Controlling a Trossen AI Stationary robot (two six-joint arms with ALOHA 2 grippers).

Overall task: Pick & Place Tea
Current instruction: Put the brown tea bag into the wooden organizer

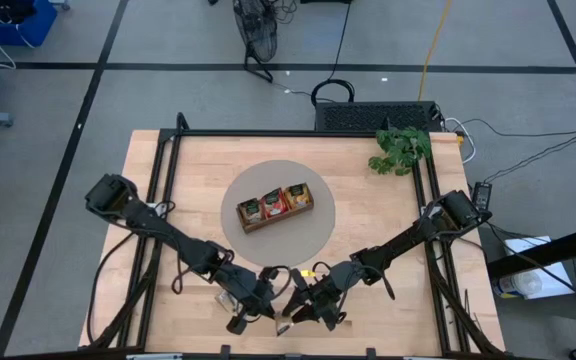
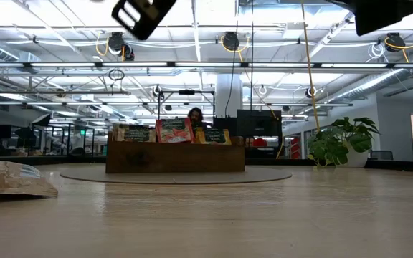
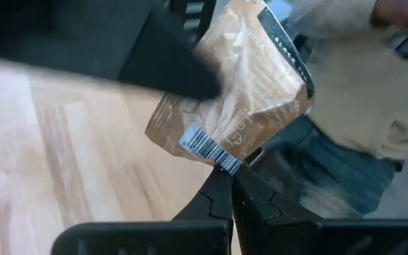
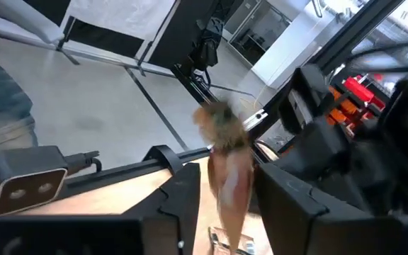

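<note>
Arms: two, dark throughout, built of slim straight links between thicker rounded joints.
Left arm: blocky black base housing at its outer end; thin black cables loop loosely along the links.
Right arm: matching black links; bulky rounded housing at its outer end; a black cable hangs off the forearm.
Left fingers: matt black, flat-sided and angular, tapering to narrow tips.
Right fingers: black, broad, hard-edged plates.
Right wrist block: dark grey box with two small pale round spots.
</note>
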